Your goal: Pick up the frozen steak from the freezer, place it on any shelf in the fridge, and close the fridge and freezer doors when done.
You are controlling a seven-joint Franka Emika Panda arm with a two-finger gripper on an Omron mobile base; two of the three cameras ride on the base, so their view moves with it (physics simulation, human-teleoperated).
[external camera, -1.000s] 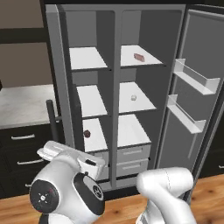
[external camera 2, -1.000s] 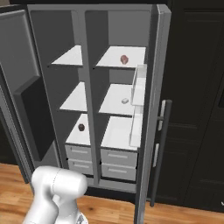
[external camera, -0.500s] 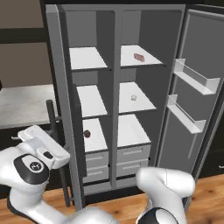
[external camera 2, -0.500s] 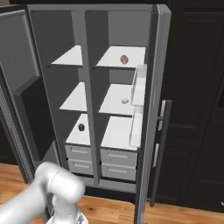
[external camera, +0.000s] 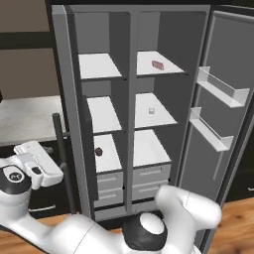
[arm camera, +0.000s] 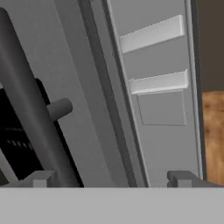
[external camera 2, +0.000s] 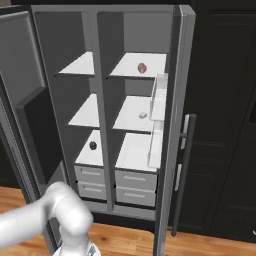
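Resting on fridge (external camera: 171,30) top shelf (external camera: 159,64), steak (external camera: 158,65)

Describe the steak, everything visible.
The steak is a small flat oval slab of pinkish-red meat, matte, with no wrapping visible. It lies flat on the top white shelf of the right-hand compartment, roughly mid-shelf, toward the front. In the right base view it reads darker red and rounder. It touches only the shelf under it. Finer surface detail is too small to tell.
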